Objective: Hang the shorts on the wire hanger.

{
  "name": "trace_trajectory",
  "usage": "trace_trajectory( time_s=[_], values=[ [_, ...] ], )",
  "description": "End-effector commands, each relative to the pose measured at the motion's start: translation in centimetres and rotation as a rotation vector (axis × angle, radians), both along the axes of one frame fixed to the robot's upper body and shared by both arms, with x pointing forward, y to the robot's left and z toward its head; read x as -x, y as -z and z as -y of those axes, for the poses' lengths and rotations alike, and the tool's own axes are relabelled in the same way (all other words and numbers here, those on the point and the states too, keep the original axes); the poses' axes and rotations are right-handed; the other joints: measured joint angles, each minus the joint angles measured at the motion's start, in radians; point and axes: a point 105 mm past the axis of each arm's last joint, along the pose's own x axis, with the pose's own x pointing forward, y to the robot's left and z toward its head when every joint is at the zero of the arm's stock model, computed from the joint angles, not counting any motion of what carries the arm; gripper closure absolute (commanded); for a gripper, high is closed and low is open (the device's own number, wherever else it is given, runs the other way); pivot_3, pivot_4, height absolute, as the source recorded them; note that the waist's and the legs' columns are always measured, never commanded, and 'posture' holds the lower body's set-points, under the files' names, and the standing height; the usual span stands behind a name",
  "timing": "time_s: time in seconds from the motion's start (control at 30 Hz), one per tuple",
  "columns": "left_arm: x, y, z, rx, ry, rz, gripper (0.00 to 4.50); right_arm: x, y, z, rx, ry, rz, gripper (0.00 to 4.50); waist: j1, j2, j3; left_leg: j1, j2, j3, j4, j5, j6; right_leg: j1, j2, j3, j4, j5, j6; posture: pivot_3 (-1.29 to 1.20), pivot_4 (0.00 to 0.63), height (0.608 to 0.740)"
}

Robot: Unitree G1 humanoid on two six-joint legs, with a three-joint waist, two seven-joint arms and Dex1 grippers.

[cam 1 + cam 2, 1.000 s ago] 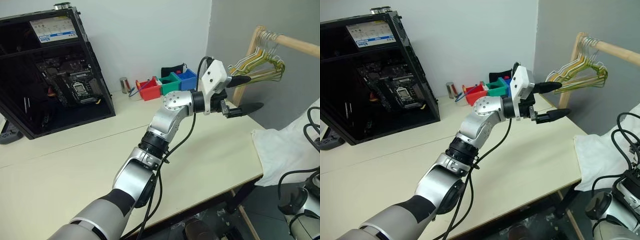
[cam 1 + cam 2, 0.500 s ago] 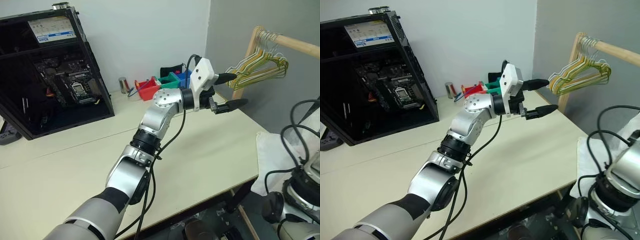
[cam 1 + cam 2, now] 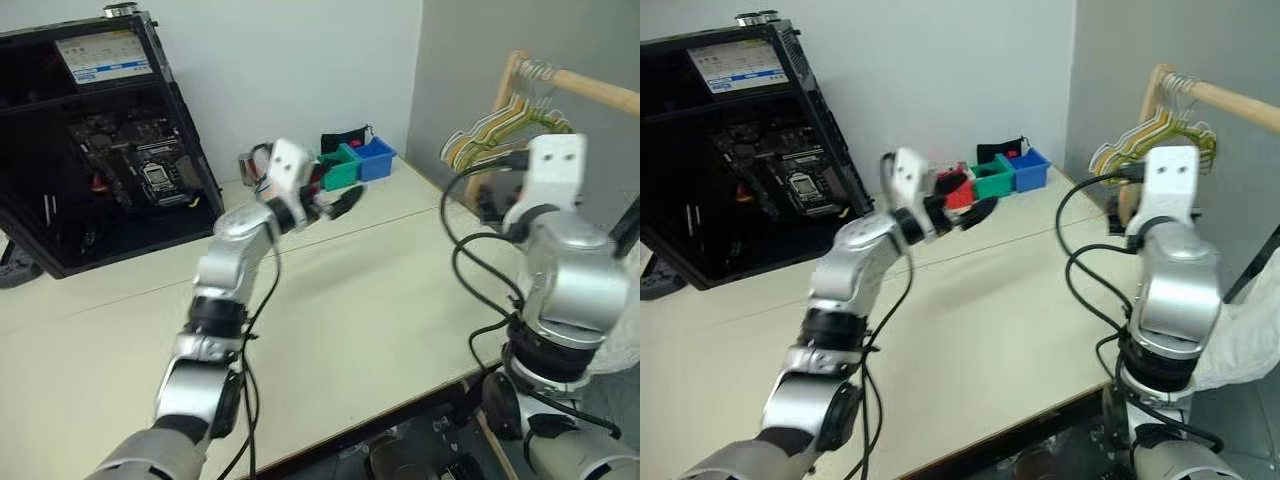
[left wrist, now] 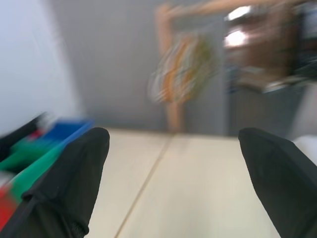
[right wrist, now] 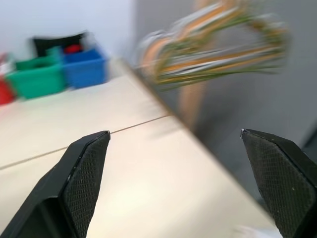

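From the head camera, the left gripper (image 3: pixel 335 205) was out over the far side of the pale beige table (image 3: pixel 380 300), right in front of the little row of red, green and blue plastic bins (image 3: pixel 345 165). Its black fingers were spread apart with nothing between them. The black open-sided computer case (image 3: pixel 100 140) with the exposed motherboard sat at the far left of the table.

The right arm was raised at the table's right edge, its white wrist block just in front of the bunch of thin wire hangers (image 3: pixel 490 130) (yellow-tan, greenish and white ones all jammed together) hanging from the light wooden rail (image 3: pixel 590 90) at far right. I couldn't pick one hanger out of the bunch. A bit of the white thin fabric shorts (image 3: pixel 1250 335) showed at the right edge, just off the table and lower down, partly behind the right arm.

Left wrist view: two black fingertips (image 4: pixel 69 183) stood wide apart, empty, with bare tabletop between them. The coloured bins were off to one side and the hanger bunch (image 4: pixel 183 69) and wooden post were blurry well beyond.

Right wrist view: the right gripper (image 5: pixel 183 183) was released too, its textured black pads (image 5: pixel 81 173) far apart with nothing held. The hangers (image 5: pixel 213 47) hung past the table edge ahead of it, not touching it, and the green and blue bins (image 5: pixel 59 74) sat at the table's far edge.
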Motion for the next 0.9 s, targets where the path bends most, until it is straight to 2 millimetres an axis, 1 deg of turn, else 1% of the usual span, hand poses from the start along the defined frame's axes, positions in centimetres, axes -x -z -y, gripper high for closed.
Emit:
trace_trajectory(
  time_s=[0.03, 0.1, 0.13, 0.17, 0.2, 0.27, 0.33, 0.37, 0.4, 0.5, 0.6, 0.7, 0.8, 0.9],
  values=[
    [1.2, -1.3, -3.5, -0.007, -0.187, 0.059, 0.0, -1.2, -0.5, -3.1, 0.054, -0.126, 0.109, 0.03, 0.033, -0.001, 0.0, 0.0, -0.001, -0.001, 0.001, 0.0, 0.0, 0.001, -0.001, 0.0, 0.0, 0.0, 0.0, -0.17, 0.0, 0.74],
    [2.9, 1.0, -6.7, -0.016, -0.375, 0.015, 0.0, -1.9, 1.5, -5.9, 0.04, -0.266, 0.103, 0.03, 0.062, -0.003, -0.002, 0.0, -0.002, -0.001, 0.002, 0.0, 0.0, 0.001, -0.001, 0.0, -0.001, 0.0, 0.0, -0.11, 0.0, 0.74],
    [3.6, 1.7, -7.6, -0.012, -0.43, -0.005, 0.0, -2.2, 2.2, -6.7, 0.027, -0.304, 0.098, 0.03, 0.073, -0.005, -0.005, 0.001, -0.002, -0.002, 0.002, 0.0, -0.001, 0.002, -0.001, 0.0, -0.001, 0.0, 0.0, -0.08, 0.0, 0.74],
    [4.3, 2.7, -7.8, -0.026, -0.457, -0.027, 0.0, -2.2, 3.1, -7.3, 0.007, -0.342, 0.086, 0.03, 0.092, -0.007, -0.006, 0.004, -0.001, -0.004, 0.001, -0.002, -0.003, 0.003, -0.001, 0.002, -0.001, 0.0, 0.0, -0.06, 0.0, 0.74],
    [4.7, 3.3, -7.8, -0.035, -0.47, -0.041, 0.0, -2.3, 3.6, -7.6, -0.003, -0.363, 0.083, 0.03, 0.115, -0.009, -0.005, 0.004, -0.001, -0.008, 0.002, -0.003, -0.004, 0.003, 0.0, 0.001, -0.001, 0.0, 0.0, -0.04, 0.0, 0.74],
    [5.5, 4.4, -7.8, -0.003, -0.525, -0.074, 0.0, -2.3, 5.5, -7.4, -0.002, -0.357, 0.056, 0.03, 0.171, -0.011, -0.003, 0.003, -0.001, -0.012, 0.002, -0.002, -0.005, 0.002, 0.004, -0.001, -0.001, 0.001, -0.003, -0.02, 0.0, 0.74],
    [5.8, 5.1, -7.8, 0.01, -0.556, -0.093, 0.0, -2.2, 7.0, -7.2, 0.014, -0.349, 0.042, 0.03, 0.23, -0.013, -0.003, 0.002, -0.001, -0.015, 0.003, -0.001, -0.007, -0.001, 0.005, -0.003, -0.002, 0.003, -0.006, 0.01, 0.0, 0.74],
    [5.9, 5.6, -7.7, 0.015, -0.572, -0.105, 0.0, -2.2, 7.9, -6.8, 0.006, -0.329, 0.024, 0.03, 0.258, -0.013, -0.003, 0.002, -0.001, -0.015, 0.003, 0.0, -0.008, -0.001, 0.005, -0.004, -0.001, 0.004, -0.006, 0.02, 0.0, 0.74],
    [5.9, 6.0, -7.7, 0.02, -0.582, -0.116, 0.0, -2.0, 8.7, -6.3, 0.0, -0.308, 0.007, 0.03, 0.278, -0.014, -0.003, 0.002, -0.001, -0.016, 0.003, 0.0, -0.009, -0.001, 0.005, -0.004, -0.002, 0.004, -0.007, 0.02, 0.0, 0.74],
    [5.7, 6.8, -7.4, 0.03, -0.589, -0.135, 0.0, -1.8, 10.1, -5.5, -0.005, -0.264, -0.02, 0.03, 0.327, -0.014, -0.003, 0.004, -0.001, -0.015, 0.003, 0.001, -0.011, 0.001, 0.007, -0.005, -0.001, 0.003, -0.005, 0.02, 0.0, 0.74],
    [5.2, 7.5, -7.0, 0.033, -0.581, -0.155, 0.0, -1.6, 10.9, -4.4, -0.023, -0.206, -0.034, 0.03, 0.336, -0.014, -0.003, 0.004, -0.001, -0.013, 0.003, 0.002, -0.012, 0.0, 0.007, -0.004, -0.001, 0.003, -0.005, 0.01, 0.0, 0.74],
    [4.4, 8.0, -6.1, 0.033, -0.541, -0.162, 0.0, -1.4, 10.7, -3.3, -0.031, -0.153, -0.021, 0.03, 0.336, -0.014, -0.003, 0.004, -0.001, -0.013, 0.002, 0.002, -0.012, -0.001, 0.007, -0.003, -0.001, 0.005, -0.01, -0.03, 0.0, 0.74],
    [3.9, 8.0, -5.7, 0.04, -0.523, -0.161, 0.0, -1.2, 10.6, -2.8, -0.024, -0.125, -0.012, 0.03, 0.33, -0.014, -0.003, 0.003, -0.001, -0.012, 0.002, 0.002, -0.012, -0.001, 0.007, -0.003, -0.001, 0.005, -0.01, -0.06, 0.0, 0.74],
    [3.7, 7.9, -5.5, 0.06, -0.501, -0.161, 0.0, -1.2, 10.5, -2.6, -0.023, -0.116, -0.006, 0.03, 0.325, -0.014, -0.003, 0.002, -0.001, -0.012, 0.002, 0.002, -0.012, -0.001, 0.007, -0.003, -0.001, 0.005, -0.01, -0.08, 0.0, 0.74]
  ],
)
